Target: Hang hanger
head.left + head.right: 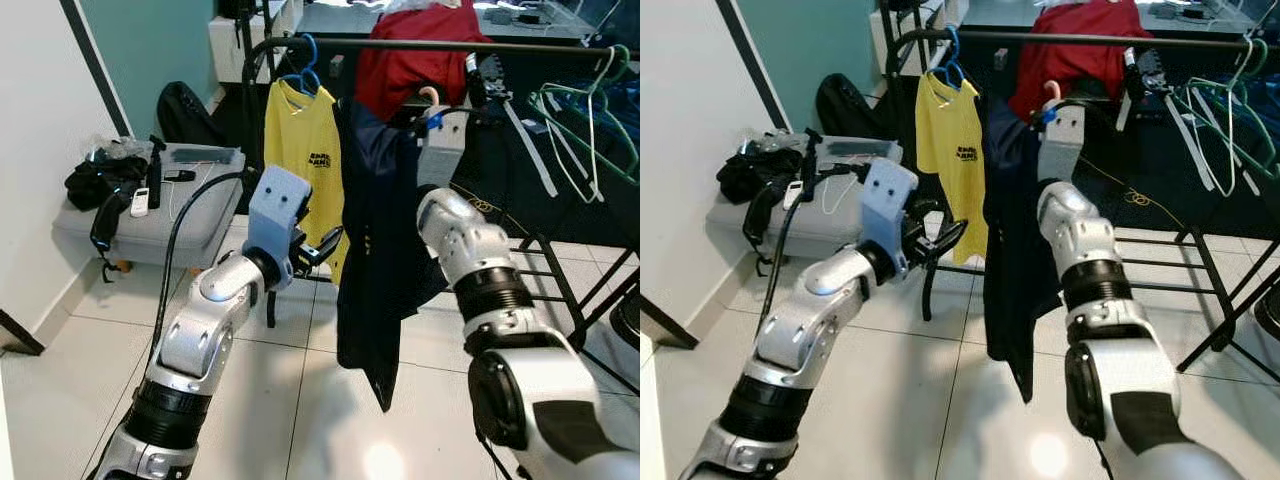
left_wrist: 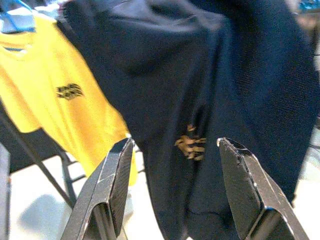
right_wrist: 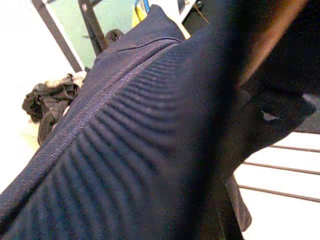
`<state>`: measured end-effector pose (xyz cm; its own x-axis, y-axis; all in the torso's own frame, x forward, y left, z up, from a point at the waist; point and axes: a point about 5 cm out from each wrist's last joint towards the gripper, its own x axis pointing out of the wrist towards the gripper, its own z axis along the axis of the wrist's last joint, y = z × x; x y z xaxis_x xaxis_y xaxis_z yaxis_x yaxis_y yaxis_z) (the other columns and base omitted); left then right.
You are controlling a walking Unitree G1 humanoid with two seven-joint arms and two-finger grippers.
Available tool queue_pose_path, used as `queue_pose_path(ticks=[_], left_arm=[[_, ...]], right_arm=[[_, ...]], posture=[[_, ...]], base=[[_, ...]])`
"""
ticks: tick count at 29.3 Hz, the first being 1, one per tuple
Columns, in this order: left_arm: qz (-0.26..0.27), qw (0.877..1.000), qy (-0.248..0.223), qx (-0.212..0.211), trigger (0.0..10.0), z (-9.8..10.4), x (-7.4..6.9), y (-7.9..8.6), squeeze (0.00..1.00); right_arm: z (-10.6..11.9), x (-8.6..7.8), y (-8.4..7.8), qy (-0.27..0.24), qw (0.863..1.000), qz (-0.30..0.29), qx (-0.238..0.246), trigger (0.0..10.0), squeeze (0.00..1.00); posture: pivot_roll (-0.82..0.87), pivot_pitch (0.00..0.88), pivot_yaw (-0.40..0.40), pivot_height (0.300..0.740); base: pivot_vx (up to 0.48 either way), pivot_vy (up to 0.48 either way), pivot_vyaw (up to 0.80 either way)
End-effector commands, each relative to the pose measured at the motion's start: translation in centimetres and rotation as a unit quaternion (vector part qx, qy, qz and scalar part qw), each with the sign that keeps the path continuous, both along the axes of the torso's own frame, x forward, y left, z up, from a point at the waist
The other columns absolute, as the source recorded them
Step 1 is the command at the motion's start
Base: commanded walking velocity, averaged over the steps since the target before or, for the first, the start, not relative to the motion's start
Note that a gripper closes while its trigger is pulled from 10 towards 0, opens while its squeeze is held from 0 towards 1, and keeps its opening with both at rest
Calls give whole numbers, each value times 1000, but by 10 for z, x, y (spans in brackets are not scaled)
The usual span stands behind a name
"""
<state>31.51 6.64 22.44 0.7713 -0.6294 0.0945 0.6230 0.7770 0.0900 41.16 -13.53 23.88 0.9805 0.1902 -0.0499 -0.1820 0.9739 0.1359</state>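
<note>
The left gripper (image 2: 172,192) is released, its two black fingers (image 2: 112,180) spread wide, holding nothing; it hovers just beside the navy shirt (image 1: 375,250), approx. at the lower half. The right gripper (image 1: 1055,112) is raised up to the shirt's top, near the hanger (image 1: 430,97); the ribbed navy cloth covers its wrist view, so whether it is clenched cannot be told. The shirt hangs limp on the hanger below the black rail (image 1: 500,45), w/ a small gold print. A yellow shirt (image 1: 300,150) hangs on a blue hanger (image 1: 305,65) at the rail's left end. Red cloth (image 1: 415,55) is lying behind the rail. Green wire hangers (image 1: 590,125) hang at the right.
</note>
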Motion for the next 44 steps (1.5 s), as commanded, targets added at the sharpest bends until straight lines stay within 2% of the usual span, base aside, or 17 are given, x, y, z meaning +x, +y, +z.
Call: queue_pose_path(ticks=[1, 10, 12, 13, 15, 16, 19, 20, 24, 26, 28, 32, 35, 37, 40, 42, 44], left_arm=[[-42, 998, 31, -32, 10000, 0, -10, -16, 0], [40, 999, -30, -7, 10000, 4, 4, 0, 0], [85, 994, -73, 8, 10000, 10, 14, 16, 0], [134, 983, -119, 36, 10000, 17, 23, 38, 0], [134, 983, -119, 36, 10000, 17, 23, 38, 0], [170, 972, -150, 55, 10000, 22, 28, 58, 0], [192, 965, -166, 63, 10000, 27, 31, 77, 0], [192, 964, -168, 75, 10000, 26, 30, 96, 0], [190, 964, -167, 85, 10000, 26, 28, 110, 0], [142, 969, -169, 108, 10000, 26, 21, 125, 0], [120, 972, -170, 112, 10000, 26, 18, 126, 0], [67, 977, -163, 122, 10000, 25, 13, 122, 0], [-14, 974, -161, 156, 10000, 20, 5, 110, 0], [-104, 965, -155, 182, 10000, 14, -6, 91, 0], [-169, 952, -144, 209, 10000, 9, -14, 77, 0], [-169, 952, -144, 209, 10000, 9, -14, 77, 0], [-211, 943, -130, 220, 10000, 4, -20, 71, 0]], right_arm=[[-8, -3, 8, -9, 1000, 8, -7, 10000, 0], [-9, -9, 19, -34, 997, 71, -5, 10000, 0], [-7, -14, 21, -56, 993, 104, -8, 10000, 0], [-8, -20, 19, -74, 988, 133, -4, 10000, 0], [-8, -20, 19, -74, 988, 133, -4, 10000, 0], [-11, -25, 15, -90, 984, 157, -6, 10000, 0], [-16, -31, 9, -98, 980, 173, -12, 10000, 0], [-28, -41, -1, -102, 971, 216, -14, 10000, 0], [-38, -50, -11, -96, 963, 249, -28, 10000, 0], [-53, -69, -28, -84, 941, 321, -63, 10000, 0], [-56, -73, -33, -80, 935, 339, -72, 10000, 0], [-65, -80, -40, -56, 922, 371, -92, 10000, 0], [-74, -85, -48, -48, 906, 393, -151, 10000, 0], [-78, -87, -52, -39, 893, 408, -188, 10000, 0], [-79, -91, -50, -39, 872, 440, -210, 10000, 0], [-79, -91, -50, -39, 872, 440, -210, 10000, 0], [-80, -96, -49, -38, 852, 473, -223, 10000, 0]], posture=[[-50, 100, 4, 740], [-51, 95, 1, 740], [-51, 92, -1, 740], [-51, 87, 0, 740], [-51, 87, 0, 740], [-53, 85, 4, 740], [-56, 84, 6, 740], [-53, 82, 7, 740], [-52, 80, 5, 740], [-55, 77, 3, 740], [-55, 77, 3, 740], [-54, 78, 0, 740], [-54, 83, -2, 740], [-53, 90, -4, 740], [-52, 93, -2, 740], [-52, 93, -2, 740], [-53, 94, 1, 740]], base=[[0, 0, 0], [0, 0, 0], [0, 0, 0], [0, 0, 0], [0, 0, 0], [0, 0, 0], [0, 0, 0], [0, 0, 0], [0, 0, 0], [0, 0, 0], [0, 0, 0], [0, 0, 0], [0, 0, 0], [0, 0, 0], [0, 0, 0], [0, 0, 0], [0, 0, 0]])
